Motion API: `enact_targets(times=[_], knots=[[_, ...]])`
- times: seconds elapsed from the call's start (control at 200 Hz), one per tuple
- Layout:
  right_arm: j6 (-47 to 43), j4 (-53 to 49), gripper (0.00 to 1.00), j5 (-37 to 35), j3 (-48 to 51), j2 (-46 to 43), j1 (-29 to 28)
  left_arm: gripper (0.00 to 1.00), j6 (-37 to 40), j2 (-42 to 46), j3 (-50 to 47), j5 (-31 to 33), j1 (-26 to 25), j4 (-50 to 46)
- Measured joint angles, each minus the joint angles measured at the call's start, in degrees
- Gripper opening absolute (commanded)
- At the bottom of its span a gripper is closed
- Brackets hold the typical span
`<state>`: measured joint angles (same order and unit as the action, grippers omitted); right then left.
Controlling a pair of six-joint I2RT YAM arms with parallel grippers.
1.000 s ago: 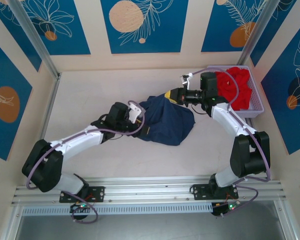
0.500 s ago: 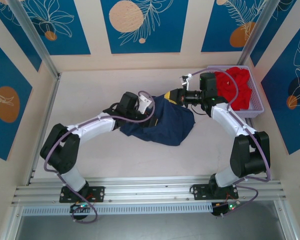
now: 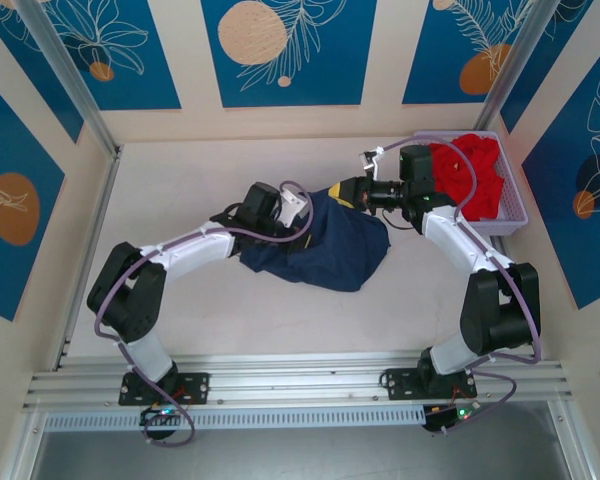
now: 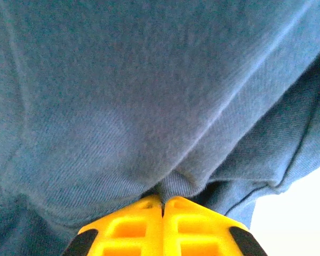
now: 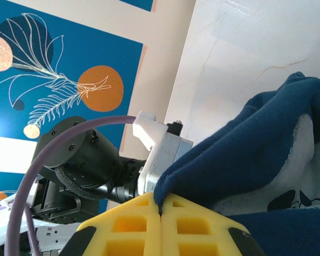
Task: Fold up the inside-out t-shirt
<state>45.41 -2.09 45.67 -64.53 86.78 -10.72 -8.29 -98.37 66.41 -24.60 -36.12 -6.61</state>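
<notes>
Mid-table: navy t-shirt (image 3: 335, 250), crumpled; left gripper (image 4: 162, 200) clamped on a cloth fold, right gripper (image 5: 160, 201) clamped on its far edge. At right rear, red garment (image 3: 470, 175) in lilac basket (image 3: 502, 228).

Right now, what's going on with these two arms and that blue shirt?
Both arms are working on the navy t-shirt, which lies bunched in the middle of the table, not yet folded. The left gripper is shut on a pinch of its cloth, and the right gripper is shut on its far edge. A red garment sits in the basket at the far right.
</notes>
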Motion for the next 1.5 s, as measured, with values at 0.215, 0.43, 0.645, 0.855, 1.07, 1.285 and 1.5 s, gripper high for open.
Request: enact_targets(times=[0.215, 0.43, 0.645, 0.855, 1.07, 1.285, 1.5], knots=[[-0.09, -0.17, 0.00, -0.46, 0.00, 0.00, 0.55, 0.00, -3.37, 1.40, -1.49, -8.90, 0.09, 4.15], [-1.92, -2.01, 0.00, -1.44, -0.11, 0.00, 0.98, 0.00, -7.06, 6.12, -3.87, -16.76, 0.11, 8.57], [-13.33, -14.84, 0.13, -9.84, -5.57, 0.00, -0.63, 0.00, -13.03, 10.29, -4.87, -14.64, 1.18, 9.31], [-26.71, -27.85, 0.36, -30.21, -12.00, -0.42, -7.21, 0.00, -24.57, 15.47, -4.90, -10.03, 1.88, 11.74], [-32.44, -28.79, 0.43, -36.72, -2.71, -10.88, -11.45, 0.00, -30.47, 19.63, -4.85, -5.11, 1.81, 10.16], [-34.27, -20.68, 0.37, -34.73, 8.17, -20.28, -18.60, 0.00, -32.13, 20.09, -4.42, -3.13, 1.70, 5.73], [-35.04, -13.42, 0.34, -33.83, 9.68, -18.32, -21.97, 0.00, -32.33, 20.31, -3.82, -2.10, 1.60, 3.80]])
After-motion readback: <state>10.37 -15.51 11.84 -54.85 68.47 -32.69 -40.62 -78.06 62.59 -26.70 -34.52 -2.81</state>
